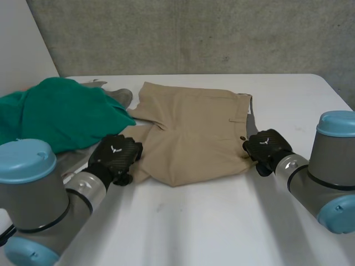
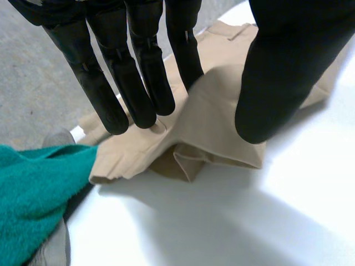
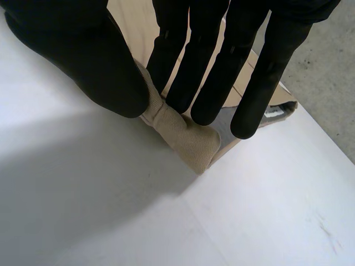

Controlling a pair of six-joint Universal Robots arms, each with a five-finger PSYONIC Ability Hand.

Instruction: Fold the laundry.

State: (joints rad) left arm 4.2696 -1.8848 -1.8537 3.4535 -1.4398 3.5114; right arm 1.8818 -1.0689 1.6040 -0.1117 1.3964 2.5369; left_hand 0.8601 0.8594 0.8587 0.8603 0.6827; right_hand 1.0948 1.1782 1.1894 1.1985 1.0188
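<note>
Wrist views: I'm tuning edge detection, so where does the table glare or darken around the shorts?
Left wrist view: the white table glares beside the thumb of the left hand, with shade under the folded edge of the beige cloth shorts. Right wrist view: no glare, shorts' corner evenly lit.

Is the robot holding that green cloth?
No: the left hand and right hand pinch the shorts, while the green cloth lies loose beside the shorts.

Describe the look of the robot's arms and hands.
The left arm and right arm: thick grey cylindrical joints with round light-blue caps. The left hand and right hand: black, with a woven-textured back bearing a small white emblem, long segmented fingers and a broad thumb.
</note>
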